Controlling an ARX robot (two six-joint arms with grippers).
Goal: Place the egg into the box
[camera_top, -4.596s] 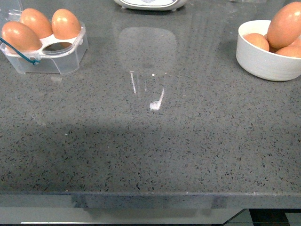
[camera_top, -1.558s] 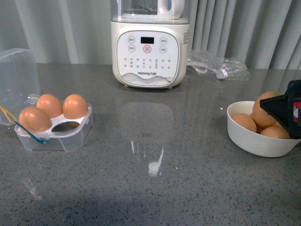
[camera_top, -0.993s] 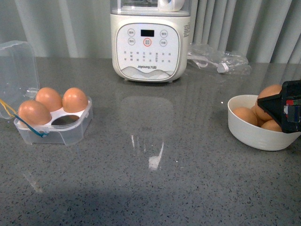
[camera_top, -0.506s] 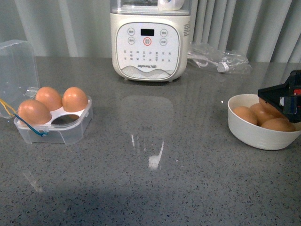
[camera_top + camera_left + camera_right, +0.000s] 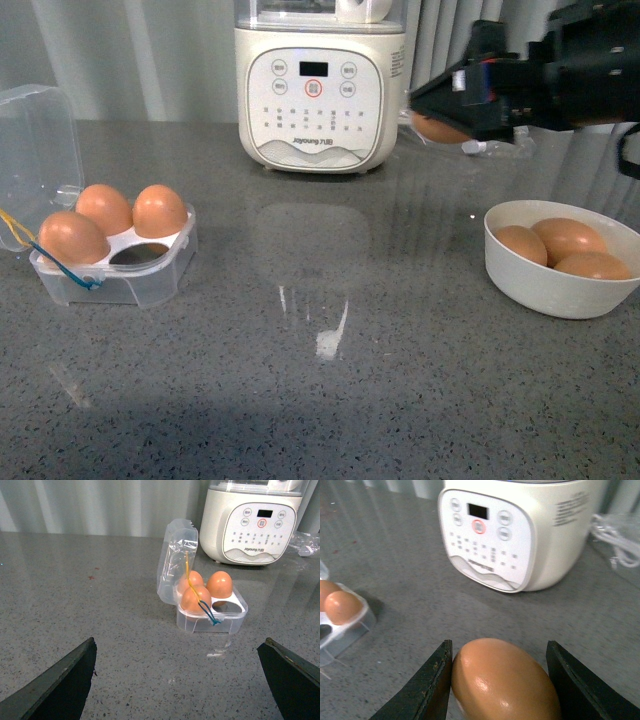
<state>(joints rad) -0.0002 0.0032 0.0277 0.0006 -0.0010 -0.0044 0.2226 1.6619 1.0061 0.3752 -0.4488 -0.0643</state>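
The egg (image 5: pixel 435 129), smooth and orange-brown, hangs in the air in front of the white appliance's right side, with my right gripper (image 5: pixel 440 105) shut on it. In the right wrist view the egg (image 5: pixel 505 680) fills the gap between the dark fingers (image 5: pixel 427 685). The box (image 5: pixel 110 262), a clear plastic case with its lid (image 5: pixel 35 150) open, sits at the left of the counter. It holds three eggs, and its near right slot (image 5: pixel 140 256) is empty. My left gripper (image 5: pixel 178 642) is open above bare counter, short of the box (image 5: pixel 212 617).
A white bowl (image 5: pixel 540 285) with three eggs stands at the right. A cream appliance (image 5: pixel 318 85) stands at the back centre, with a crumpled clear bag (image 5: pixel 500 145) beside it. Grey curtains close off the back.
My right gripper has risen out of the bowl with the egg and swung left and farther back, level with the appliance. Three eggs lie in the bowl.
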